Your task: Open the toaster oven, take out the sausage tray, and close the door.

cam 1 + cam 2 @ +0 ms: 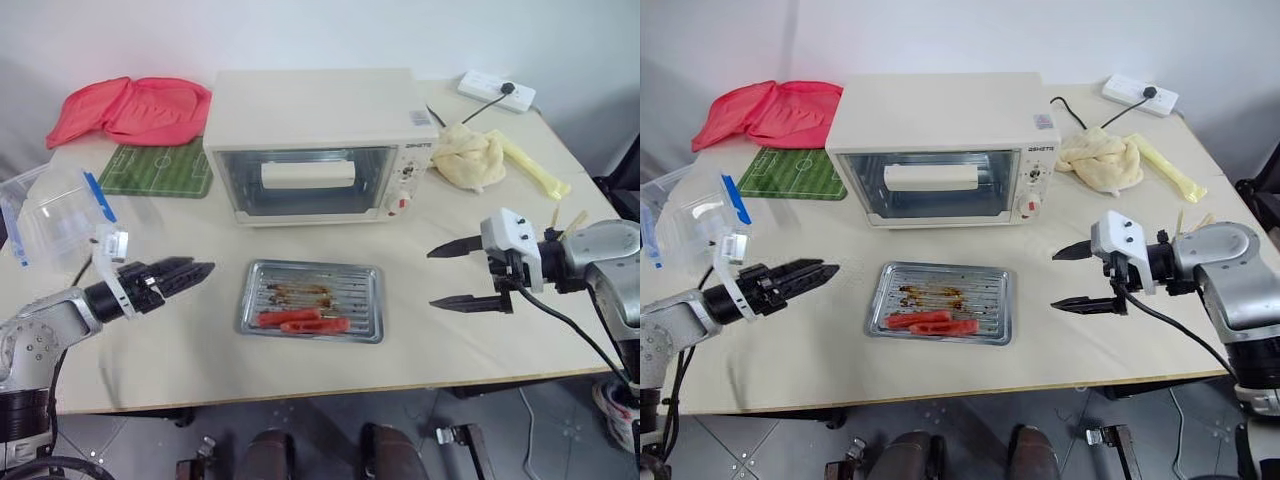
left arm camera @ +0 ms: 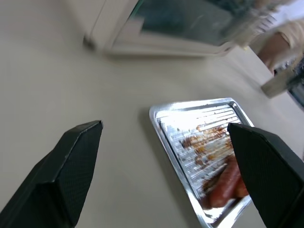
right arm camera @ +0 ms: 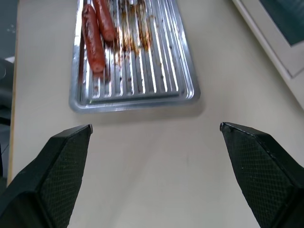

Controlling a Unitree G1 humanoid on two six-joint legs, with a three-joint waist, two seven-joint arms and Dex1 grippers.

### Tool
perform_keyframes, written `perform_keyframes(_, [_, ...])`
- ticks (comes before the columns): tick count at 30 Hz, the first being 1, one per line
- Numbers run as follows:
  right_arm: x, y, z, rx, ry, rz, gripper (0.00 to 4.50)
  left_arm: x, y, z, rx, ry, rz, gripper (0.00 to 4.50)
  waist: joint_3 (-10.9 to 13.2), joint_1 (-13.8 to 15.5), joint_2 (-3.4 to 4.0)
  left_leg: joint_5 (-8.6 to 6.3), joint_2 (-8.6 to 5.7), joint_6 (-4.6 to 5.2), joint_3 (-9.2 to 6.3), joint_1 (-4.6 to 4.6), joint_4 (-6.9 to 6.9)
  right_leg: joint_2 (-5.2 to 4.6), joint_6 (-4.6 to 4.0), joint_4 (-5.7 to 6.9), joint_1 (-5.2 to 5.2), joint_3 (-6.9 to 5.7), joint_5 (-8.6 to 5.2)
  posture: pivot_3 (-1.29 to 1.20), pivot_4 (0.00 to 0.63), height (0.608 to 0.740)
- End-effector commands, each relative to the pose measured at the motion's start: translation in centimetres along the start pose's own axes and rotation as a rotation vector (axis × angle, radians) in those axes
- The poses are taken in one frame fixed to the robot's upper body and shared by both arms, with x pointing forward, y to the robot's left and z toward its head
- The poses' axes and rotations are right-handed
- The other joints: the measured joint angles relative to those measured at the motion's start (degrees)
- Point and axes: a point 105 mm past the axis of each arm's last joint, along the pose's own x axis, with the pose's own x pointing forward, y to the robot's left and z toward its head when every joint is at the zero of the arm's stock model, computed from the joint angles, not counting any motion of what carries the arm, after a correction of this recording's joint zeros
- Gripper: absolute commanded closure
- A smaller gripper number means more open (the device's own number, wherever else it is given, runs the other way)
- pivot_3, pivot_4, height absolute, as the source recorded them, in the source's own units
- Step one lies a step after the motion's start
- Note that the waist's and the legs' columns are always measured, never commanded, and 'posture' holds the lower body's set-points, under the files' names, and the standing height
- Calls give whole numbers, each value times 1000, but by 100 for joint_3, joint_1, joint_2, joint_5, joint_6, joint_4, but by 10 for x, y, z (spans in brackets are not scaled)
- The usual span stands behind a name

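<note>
Sausage tray (image 1: 311,301) out on the table, oven door (image 1: 308,181) shut; both grippers, left (image 2: 161,137) and right (image 1: 458,273), gape empty — task looks finished, arms only need retreating.

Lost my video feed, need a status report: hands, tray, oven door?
Left hand open, empty. Right hand open, empty. Sausage tray out on the table, door of the toaster oven shut. Nothing in the way.

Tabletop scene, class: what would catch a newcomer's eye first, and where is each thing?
The cream toaster oven stands at the table's centre back, its glass door shut. In front of it lies the silver sausage tray with two red sausages along its near edge. The left gripper and right gripper flank the tray, fingers open and empty.
</note>
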Motion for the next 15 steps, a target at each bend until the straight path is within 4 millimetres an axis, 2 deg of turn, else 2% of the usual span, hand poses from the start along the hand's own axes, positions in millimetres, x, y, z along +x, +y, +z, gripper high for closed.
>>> perform_keyframes(1, [-2, -3, -1, -27, 7, -8, 0, -2, -1, -1, 259, -2, -56, 31, 0, 13, 1, -1, 0, 1, 2, 0, -3, 0, 0, -2, -1, 0, 0, 0, 150, 740])
perform_keyframes(4, [-4, -9, -18, 12, 39, -84, 0, -3, -9, -12, 396, 24, -169, 31, 0, 18, 1, -3, 0, 4, 6, -3, -8, 1, 1, -8, -5, -3, 0, 0, 150, 740])
perform_keyframes(6, [-5, -8, -27, 17, 21, -146, 0, -12, -13, -20, 385, 17, -262, 31, 0, 22, 0, -5, 1, 7, 11, -3, -9, 1, 2, -10, -7, -5, 1, 0, 150, 740])
perform_keyframes(8, [-5, -4, -35, 37, 20, -185, 0, -18, -8, -31, 393, 66, -277, 31, 0, 22, 0, -7, 4, 7, 12, -4, -11, 1, 2, -8, -10, -14, 1, 0, 150, 740])
perform_keyframes(15, [-12, -2, -49, 140, -55, -437, 0, -15, 16, -28, 384, 79, -112, 31, 1, 53, -1, -8, 7, 11, 19, -8, 4, -2, 3, 18, -21, -16, 2, 0, 150, 740])
